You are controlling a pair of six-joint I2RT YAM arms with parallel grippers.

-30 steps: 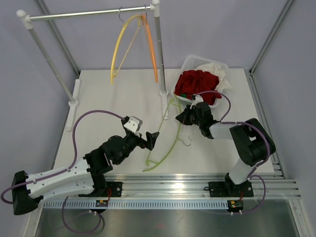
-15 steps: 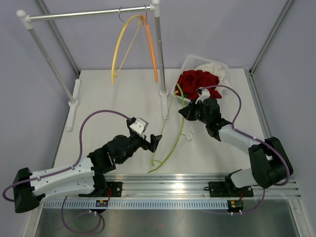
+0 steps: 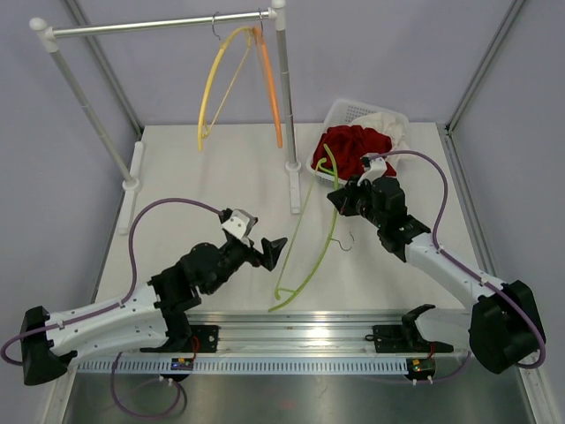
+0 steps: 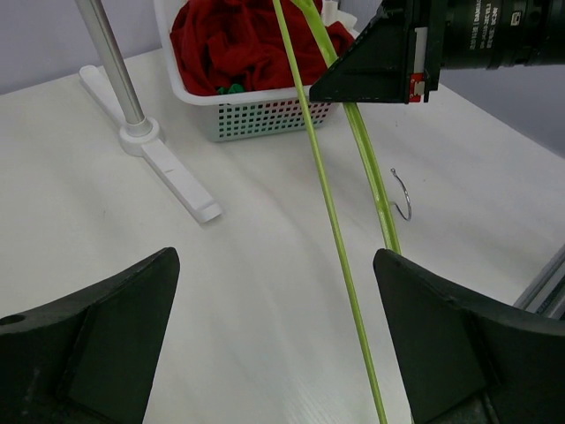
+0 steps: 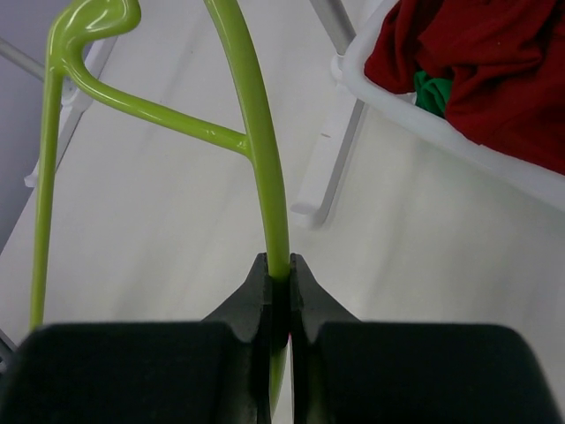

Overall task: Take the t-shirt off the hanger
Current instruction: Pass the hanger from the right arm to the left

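The red t-shirt (image 3: 353, 146) lies crumpled and soft inside the white plastic basket (image 4: 265, 115), whose wall is a grid of small holes. Just beside the basket, the right claw (image 5: 280, 274) is clamped on the glossy lime-green hanger (image 5: 256, 132), a thin curved plastic rod tilted above the smooth white desk (image 3: 203, 177). The left claw (image 4: 274, 261), well apart from the basket, gapes wide and holds nothing. The white print on the black lens barrel (image 4: 494, 35) is too small to read.

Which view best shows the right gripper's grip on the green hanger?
Right wrist view: the right gripper is shut on the green hanger, close up. The top external view shows the whole hanger but the grip tiny; the left wrist view shows the hanger meeting the gripper from outside.
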